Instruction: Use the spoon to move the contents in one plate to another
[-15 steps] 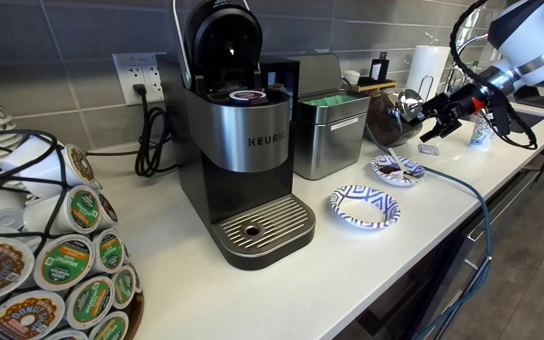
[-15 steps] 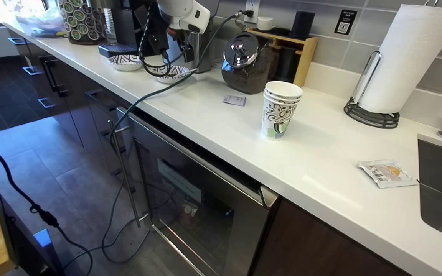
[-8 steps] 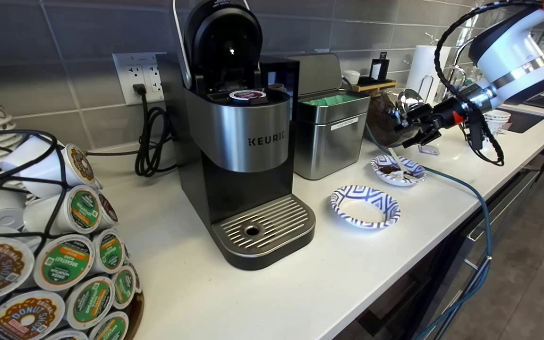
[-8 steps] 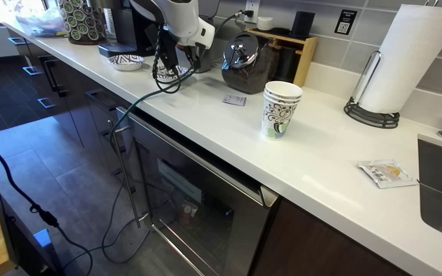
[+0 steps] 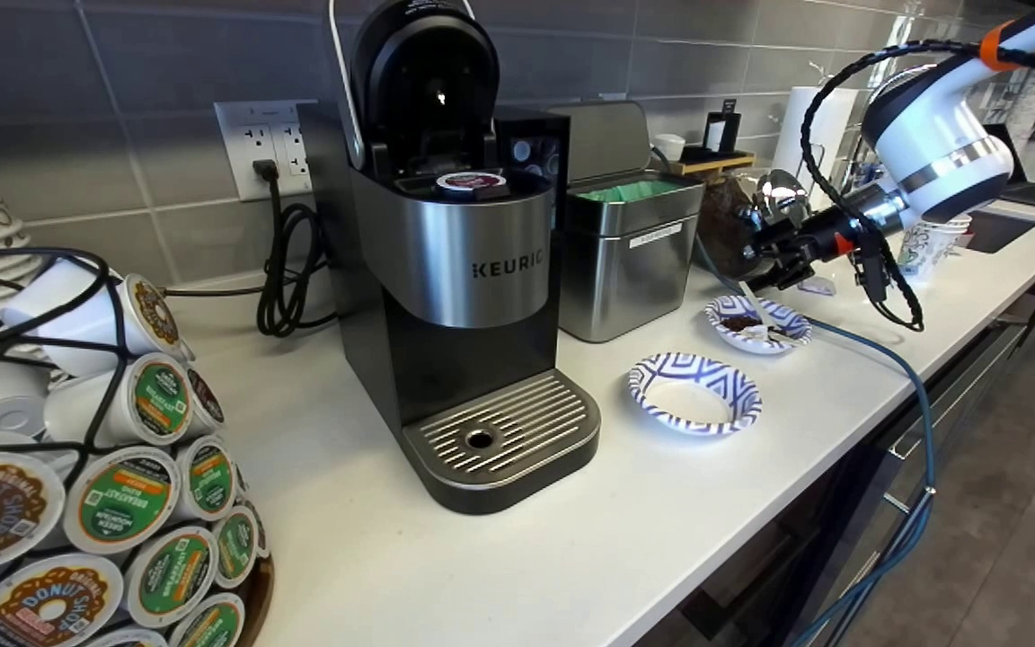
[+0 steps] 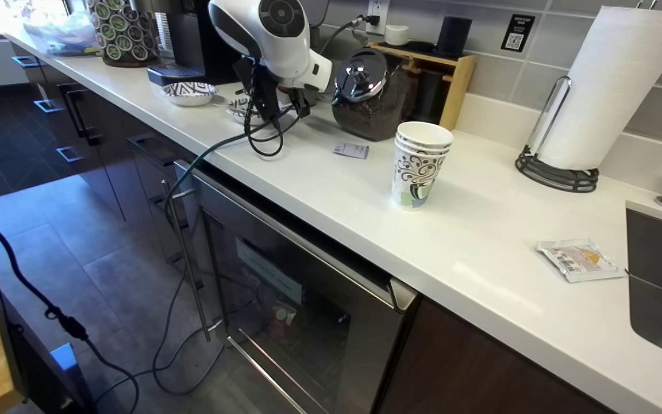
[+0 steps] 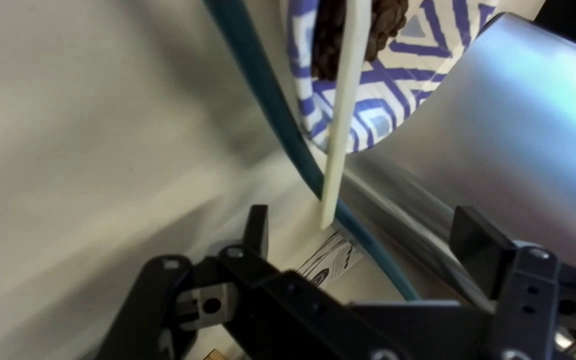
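A blue-and-white patterned plate [image 5: 791, 314] with dark brown contents [image 7: 389, 19] stands beside the metal tin; the other plate [image 5: 737, 388], closer to the coffee maker, shows a bare white bottom. Across the filled plate lies a white spoon [image 7: 344, 107], its handle jutting past the rim; its bowl end is hard to make out. My gripper [image 7: 365, 225] is open just beyond that handle end. In the wrist view the handle tip appears between the spread fingers [image 7: 479, 247], touching neither. In an exterior view the arm partly hides the filled plate [image 6: 238, 108].
The metal tin [image 7: 523, 130] rises close to one finger. A blue cable [image 7: 268, 95] runs under the spoon handle. Nearby stand a jar of dark beans [image 6: 374, 118], a coffee maker [image 5: 464, 261] and stacked paper cups [image 6: 417, 172]. A small packet [image 6: 351, 150] lies on the counter.
My gripper has come down and closer to the spoon's handle end, with the arm swinging in over the counter. It has stayed open. Plates and spoon have not moved.
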You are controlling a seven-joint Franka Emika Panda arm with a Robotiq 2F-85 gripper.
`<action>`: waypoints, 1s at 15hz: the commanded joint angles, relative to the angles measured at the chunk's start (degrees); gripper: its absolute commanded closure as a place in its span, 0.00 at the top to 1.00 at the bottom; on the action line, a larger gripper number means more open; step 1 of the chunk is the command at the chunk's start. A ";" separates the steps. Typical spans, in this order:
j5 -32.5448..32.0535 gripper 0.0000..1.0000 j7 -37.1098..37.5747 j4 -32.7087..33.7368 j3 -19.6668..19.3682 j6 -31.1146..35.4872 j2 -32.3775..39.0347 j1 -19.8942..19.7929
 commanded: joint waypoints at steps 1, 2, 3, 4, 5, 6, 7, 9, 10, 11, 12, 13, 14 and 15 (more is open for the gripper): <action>1.34 0.67 -0.33 2.68 0.38 1.01 2.65 -0.30; 1.35 0.53 -0.32 2.84 0.42 0.96 2.77 -0.32; 1.41 0.47 -0.25 2.90 0.44 1.07 2.74 -0.31; 1.61 0.44 -0.32 2.70 0.45 1.18 2.41 -0.34; 1.58 0.43 -0.12 2.43 0.36 1.25 1.98 -0.32; 1.54 0.43 -0.08 2.24 0.26 1.38 1.74 -0.31; 1.47 0.45 -0.07 1.95 0.14 1.51 1.53 -0.32; 1.47 0.54 0.04 1.48 -0.16 2.43 1.39 -0.32; 1.40 0.55 0.21 1.33 -0.22 3.10 1.37 -0.35; 1.41 0.60 0.24 0.90 -0.20 3.25 1.12 -0.56; 1.57 0.56 -0.03 0.54 -0.14 3.70 0.91 -0.65; 1.80 0.56 -0.42 -0.09 -0.01 3.62 0.47 -0.78; 1.76 0.54 -0.34 -0.55 -0.01 3.56 0.13 -0.80; 1.74 0.53 -0.57 -1.36 0.01 3.49 -0.44 -0.80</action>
